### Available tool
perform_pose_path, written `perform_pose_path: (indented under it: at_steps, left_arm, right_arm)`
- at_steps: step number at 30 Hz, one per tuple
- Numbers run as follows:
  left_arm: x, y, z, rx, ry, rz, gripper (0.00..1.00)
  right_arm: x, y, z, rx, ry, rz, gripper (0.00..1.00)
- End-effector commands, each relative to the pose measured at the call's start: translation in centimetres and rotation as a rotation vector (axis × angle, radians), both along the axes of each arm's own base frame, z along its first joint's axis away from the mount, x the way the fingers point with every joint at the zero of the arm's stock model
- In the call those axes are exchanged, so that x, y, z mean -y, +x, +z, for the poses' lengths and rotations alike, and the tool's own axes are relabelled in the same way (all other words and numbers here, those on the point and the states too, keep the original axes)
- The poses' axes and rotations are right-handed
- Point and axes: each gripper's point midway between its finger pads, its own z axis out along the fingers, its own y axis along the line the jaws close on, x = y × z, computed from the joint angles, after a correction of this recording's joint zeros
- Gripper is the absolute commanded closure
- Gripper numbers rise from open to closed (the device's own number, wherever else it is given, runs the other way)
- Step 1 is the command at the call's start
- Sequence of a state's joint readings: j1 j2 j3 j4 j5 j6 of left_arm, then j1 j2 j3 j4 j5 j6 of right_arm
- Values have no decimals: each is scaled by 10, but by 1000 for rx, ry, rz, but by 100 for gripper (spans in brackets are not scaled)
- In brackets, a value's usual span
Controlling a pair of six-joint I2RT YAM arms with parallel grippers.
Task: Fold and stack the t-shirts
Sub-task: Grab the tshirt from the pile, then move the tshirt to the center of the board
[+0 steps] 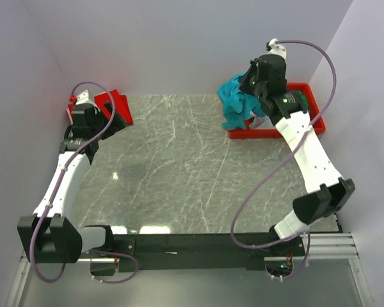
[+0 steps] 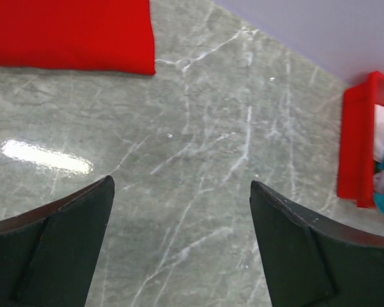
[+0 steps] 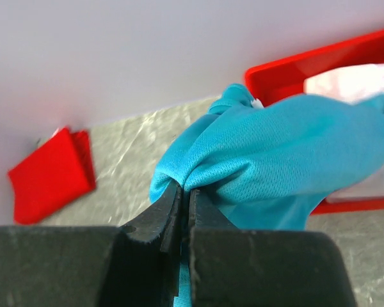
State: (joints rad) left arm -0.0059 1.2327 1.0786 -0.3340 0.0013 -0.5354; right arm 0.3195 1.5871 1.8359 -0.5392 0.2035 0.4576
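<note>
Right pincer (image 3: 182, 192) is clenched on the teal t-shirt (image 3: 275, 153), bunched above the edge of the red bin (image 1: 269, 133), where the white t-shirt (image 3: 352, 83) lies. Only the red t-shirt (image 1: 115, 105) sits folded on the counter (image 1: 179, 173), near the released, empty left pincer (image 2: 182, 185); most folding remains.

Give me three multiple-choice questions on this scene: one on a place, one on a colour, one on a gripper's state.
1. Where does the red t-shirt lie? A) far left corner of the table B) in the red bin C) table centre
2. Which colour t-shirt does the right gripper hold? A) white B) teal C) green
3. How is the left gripper? A) open, empty B) shut on cloth C) shut, empty
Answers: A, it lies flat beside the left arm; B, its jaws pinch the teal t-shirt beside the red bin; A, its fingers stand apart.
</note>
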Motion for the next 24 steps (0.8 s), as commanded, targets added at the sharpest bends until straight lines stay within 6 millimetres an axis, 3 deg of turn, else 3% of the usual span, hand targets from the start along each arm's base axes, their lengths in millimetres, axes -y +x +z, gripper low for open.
perform_pose_path:
  at_steps: [1, 8, 13, 15, 17, 19, 20, 21, 22, 23, 24]
  left_arm:
    - [10, -8, 20, 75, -33, -51, 8]
    - [21, -30, 38, 144, -94, -87, 8]
    - [18, -41, 34, 133, -98, -58, 8]
    - [17, -45, 36, 136, -102, -50, 8]
    - [14, -47, 40, 152, -98, -34, 8]
    - [13, -48, 36, 148, -95, -32, 8]
    - [14, -49, 34, 146, -95, -36, 9]
    - [15, -50, 31, 138, -90, -45, 10]
    - [14, -52, 24, 119, -86, -38, 12]
    - [11, -53, 16, 100, -72, -14, 13]
    - [11, -55, 11, 85, -58, -12, 13]
  right_arm:
    - [-9, -34, 38, 102, -41, 40, 100]
    - [-55, -97, 70, 168, -24, 228, 100]
    - [-84, -133, 103, 231, 41, 363, 100]
    - [-95, -144, 107, 223, 54, 415, 100]
    - [-104, -152, 98, 187, 72, 455, 100]
    - [-106, -155, 60, 119, 78, 457, 100]
    - [-102, -149, 2, -4, 69, 396, 97]
    - [-85, -148, -16, -42, 85, 321, 85]
    - [-72, -149, -48, -125, 82, 260, 57]
    - [-63, -150, -76, -207, 125, 205, 49]
    - [-37, -151, -126, -323, 112, 122, 45]
